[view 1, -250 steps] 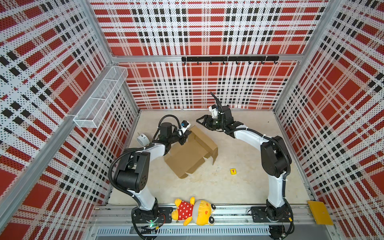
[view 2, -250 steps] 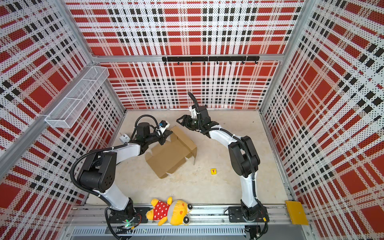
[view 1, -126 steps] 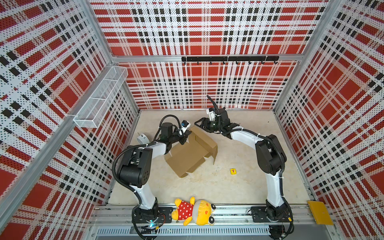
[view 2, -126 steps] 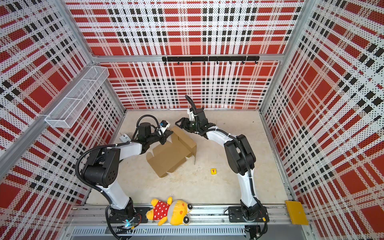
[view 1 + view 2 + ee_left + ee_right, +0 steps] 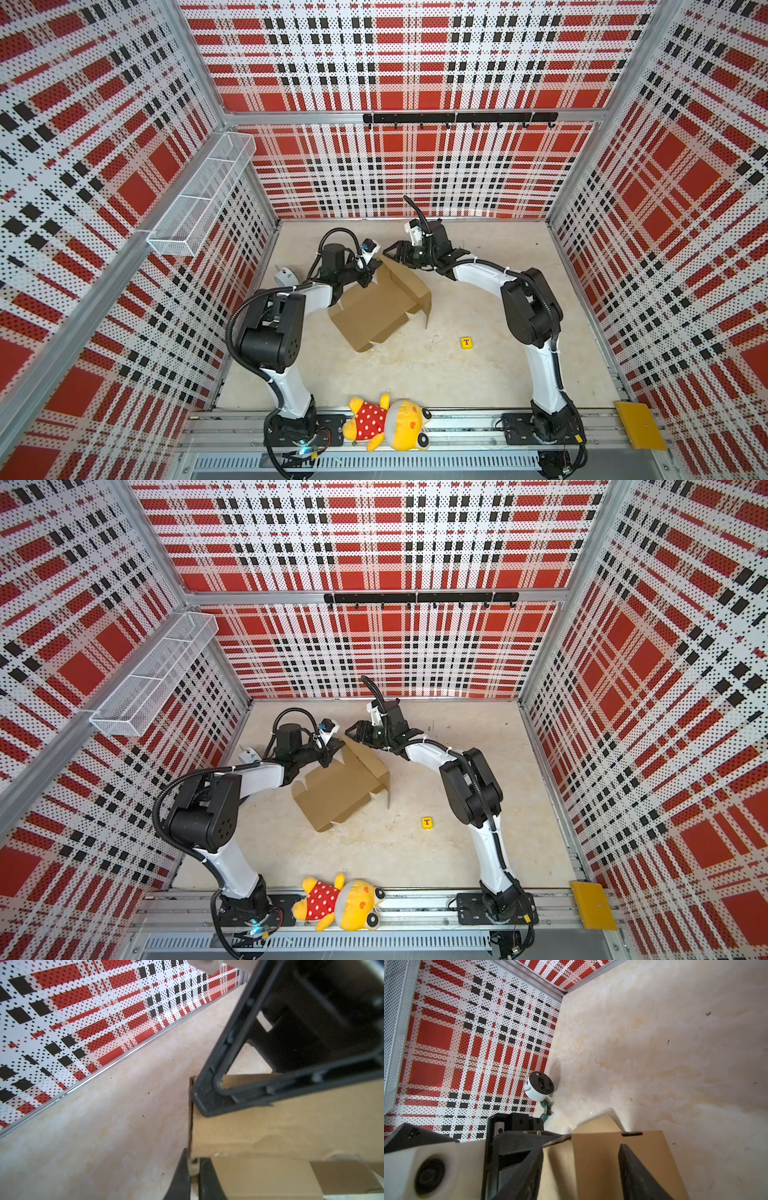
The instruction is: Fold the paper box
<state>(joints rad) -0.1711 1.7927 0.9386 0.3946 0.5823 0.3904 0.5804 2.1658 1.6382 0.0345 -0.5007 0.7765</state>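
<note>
Paper box point(image 5: 382, 307): plain brown corrugated cardboard, half-folded, lying left of centre on the mottled beige tabletop point(image 5: 415, 374), far wall and right flap raised. Left wrist view alone shows left hand point(image 5: 192, 1160) pinched together on a flap edge. Right hand point(image 5: 593, 1142) spread apart, straddling the slotted far panel, possibly not touching it.

The paper box point(image 5: 374, 316) lies on the table point(image 5: 415, 374), one edge between the jaws of the left gripper point(image 5: 194, 1169), its raised flap just ahead of the jaws of the right gripper point(image 5: 391, 252). A round device point(image 5: 539, 1086) lies farther ahead of those, beside the wall point(image 5: 467, 1043).
</note>
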